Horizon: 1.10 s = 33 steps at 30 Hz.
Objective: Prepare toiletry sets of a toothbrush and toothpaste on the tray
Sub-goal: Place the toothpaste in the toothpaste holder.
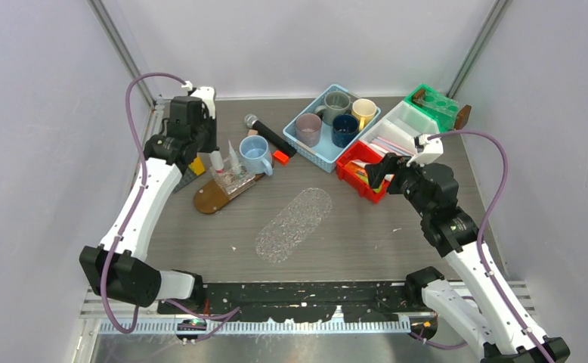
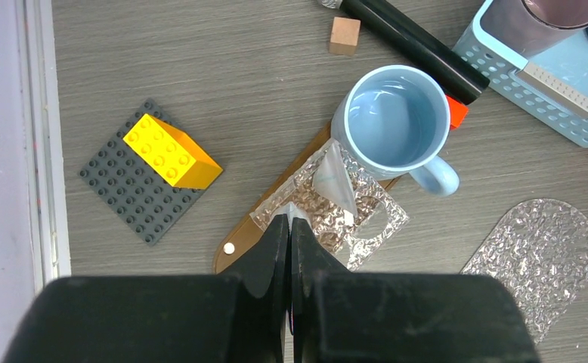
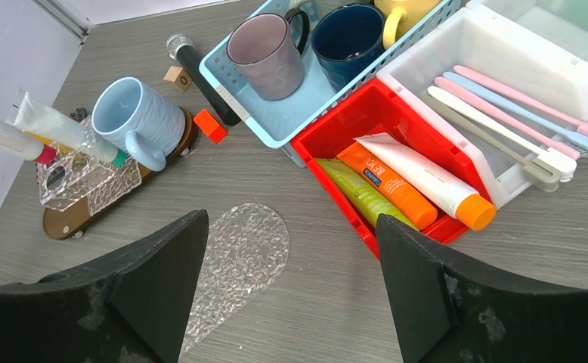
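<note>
Toothbrushes (image 3: 502, 102), pink, blue and white, lie side by side in the white bin (image 3: 457, 45). In the right wrist view their long axes run from upper left to lower right, heads at the lower right end. Just beside it, the red bin (image 3: 329, 132) holds three tubes lying parallel on the same diagonal, caps toward the lower right: a green tube (image 3: 355, 193), an orange tube (image 3: 385, 185) and a white tube with an orange cap (image 3: 427, 174). Across the table, a green-capped tube (image 3: 60, 130) sits cap-down in the clear holder (image 3: 87, 181) on the brown tray (image 3: 64, 223), leaning with its crimped end up, next to the blue mug (image 3: 136, 113). The left gripper (image 2: 289, 223) is clenched, fingers pressed flat together, tips at the near edge of the clear holder. A sliver of white shows at the tips, where a red-capped tube's crimp is pinched, its cap hanging just over the holder. The right gripper (image 3: 289, 219) is spread wide and holds nothing, hanging above the table at the right side of the red bin.
</note>
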Tool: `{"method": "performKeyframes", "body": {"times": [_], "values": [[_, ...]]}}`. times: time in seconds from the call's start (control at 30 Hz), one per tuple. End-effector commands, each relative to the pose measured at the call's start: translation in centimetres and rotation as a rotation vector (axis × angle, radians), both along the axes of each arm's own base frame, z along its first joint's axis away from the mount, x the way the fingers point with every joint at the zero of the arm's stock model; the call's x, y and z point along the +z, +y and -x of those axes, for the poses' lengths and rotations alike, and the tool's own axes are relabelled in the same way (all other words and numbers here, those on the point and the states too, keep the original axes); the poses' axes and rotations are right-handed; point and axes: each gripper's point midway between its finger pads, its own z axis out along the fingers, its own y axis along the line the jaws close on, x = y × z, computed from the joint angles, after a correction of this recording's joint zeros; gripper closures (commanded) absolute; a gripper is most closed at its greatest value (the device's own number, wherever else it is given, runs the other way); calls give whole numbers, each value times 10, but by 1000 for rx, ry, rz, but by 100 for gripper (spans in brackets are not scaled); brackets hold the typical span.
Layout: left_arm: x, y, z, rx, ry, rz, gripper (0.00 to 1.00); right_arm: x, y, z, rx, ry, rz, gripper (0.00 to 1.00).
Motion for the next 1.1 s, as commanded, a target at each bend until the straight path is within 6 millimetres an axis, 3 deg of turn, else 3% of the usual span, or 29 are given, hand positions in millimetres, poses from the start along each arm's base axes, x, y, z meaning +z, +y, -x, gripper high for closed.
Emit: {"method": "performKeyframes", "body": {"times": [0.0, 0.37, 1.07], "values": [[18, -4, -1, -14, -84, 48, 100, 10, 0, -3, 0, -44, -1, 12], [40, -2, -6, -21, -148, 34, 100, 11, 0, -3, 0, -46, -2, 12], [-6, -2, -4, -16, -86, 25, 100, 9, 1, -3, 3, -44, -3, 12]]}}
